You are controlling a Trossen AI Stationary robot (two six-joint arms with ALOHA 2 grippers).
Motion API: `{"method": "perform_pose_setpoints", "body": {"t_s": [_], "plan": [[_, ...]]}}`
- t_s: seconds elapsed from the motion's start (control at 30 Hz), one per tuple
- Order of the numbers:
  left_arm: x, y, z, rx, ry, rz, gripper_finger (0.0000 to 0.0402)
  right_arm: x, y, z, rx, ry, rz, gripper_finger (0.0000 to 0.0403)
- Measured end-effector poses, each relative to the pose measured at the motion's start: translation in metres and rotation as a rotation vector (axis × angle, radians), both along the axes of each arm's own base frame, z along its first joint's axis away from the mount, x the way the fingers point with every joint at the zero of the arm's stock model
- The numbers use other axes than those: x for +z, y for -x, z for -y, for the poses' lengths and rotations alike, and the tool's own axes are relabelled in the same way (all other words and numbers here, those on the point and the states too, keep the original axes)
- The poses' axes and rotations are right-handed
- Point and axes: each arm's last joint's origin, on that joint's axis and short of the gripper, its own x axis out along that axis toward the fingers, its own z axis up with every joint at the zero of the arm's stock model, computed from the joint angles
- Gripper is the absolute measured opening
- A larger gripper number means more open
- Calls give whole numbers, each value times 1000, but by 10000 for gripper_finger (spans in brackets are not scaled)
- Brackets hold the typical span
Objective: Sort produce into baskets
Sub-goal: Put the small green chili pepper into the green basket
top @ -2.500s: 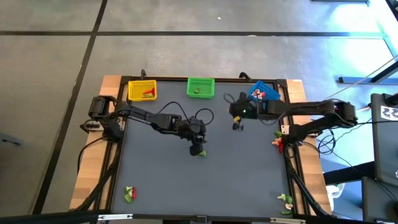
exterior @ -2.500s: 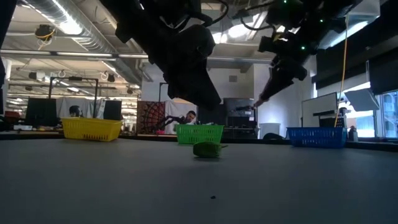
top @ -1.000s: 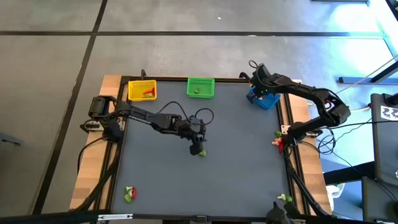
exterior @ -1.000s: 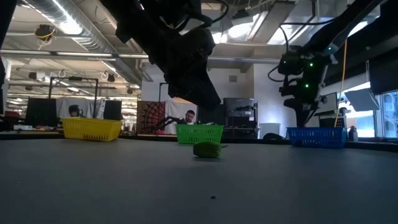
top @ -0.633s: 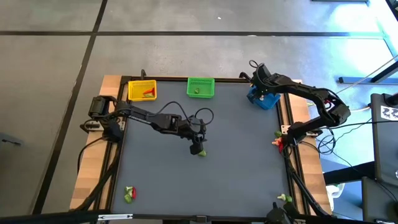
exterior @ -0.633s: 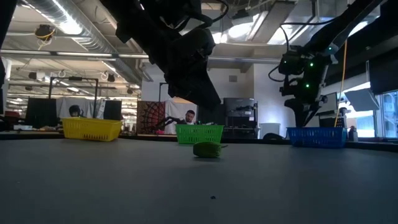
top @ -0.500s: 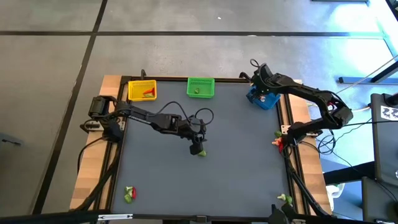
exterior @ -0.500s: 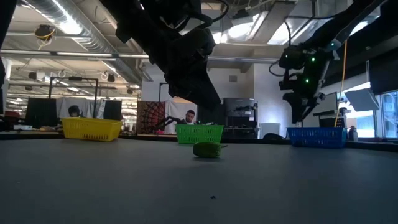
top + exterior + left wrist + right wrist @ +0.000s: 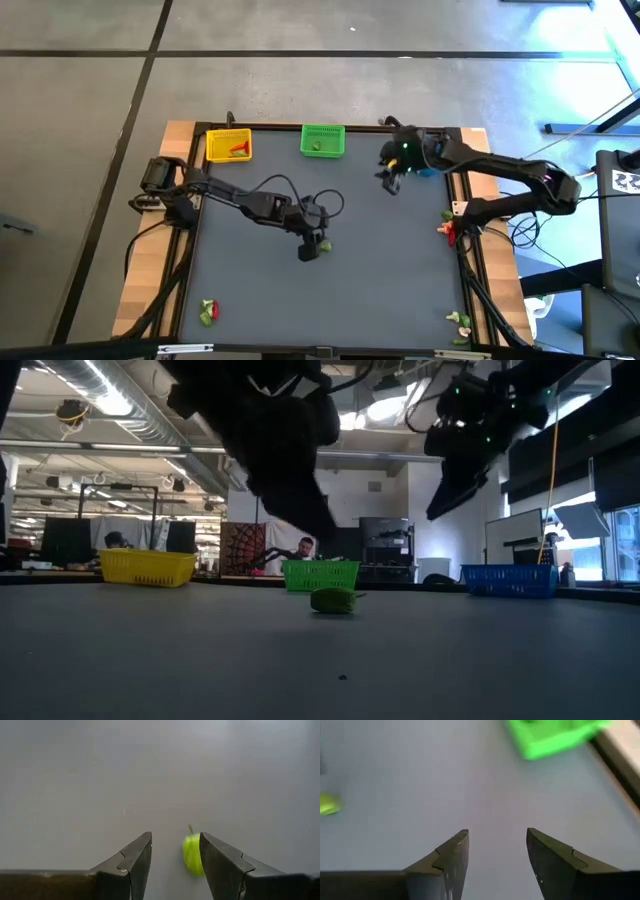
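A small green produce piece (image 9: 326,245) lies on the dark table near its middle, also seen in the low view (image 9: 333,600). My left gripper (image 9: 309,251) hovers open just beside it; in the left wrist view the piece (image 9: 192,854) shows between the two fingers, close to one, with my left gripper (image 9: 175,855) touching nothing. My right gripper (image 9: 388,181) hangs open and empty (image 9: 497,851) above the table, left of the blue basket (image 9: 510,580). The yellow basket (image 9: 228,146) and green basket (image 9: 322,141) stand along the far edge.
More produce lies at the near left corner (image 9: 208,312), on the right edge (image 9: 447,229) and at the near right corner (image 9: 460,322). The right arm covers most of the blue basket from above. Cables (image 9: 330,200) loop over the table beside the left arm.
My right gripper has swung away from above the blue basket, toward the table's left and near edge, rising and turning as it went. My left gripper has shifted a little toward the near edge. The green piece has stayed where it was.
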Motion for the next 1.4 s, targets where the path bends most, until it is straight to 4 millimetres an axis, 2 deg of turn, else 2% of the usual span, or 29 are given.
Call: {"method": "perform_pose_setpoints", "body": {"t_s": [0.43, 0.73, 0.97, 1.17, 1.4], "plan": [[-7, 10, 10, 15, 23, -116, 162, 3, -48, -92, 381, 24, 165, 198], [-15, 14, 20, 11, 46, -76, 162, -29, -84, -136, 519, 5, 206, 198], [-32, 8, 22, -13, 22, -43, 162, -53, -95, -142, 492, 19, 148, 198], [-39, -1, 20, -70, 40, 9, 162, -55, -96, -140, 462, 35, 134, 198], [-52, -6, 9, -108, 138, -20, 150, -55, -95, -140, 462, 35, 131, 198]]}}
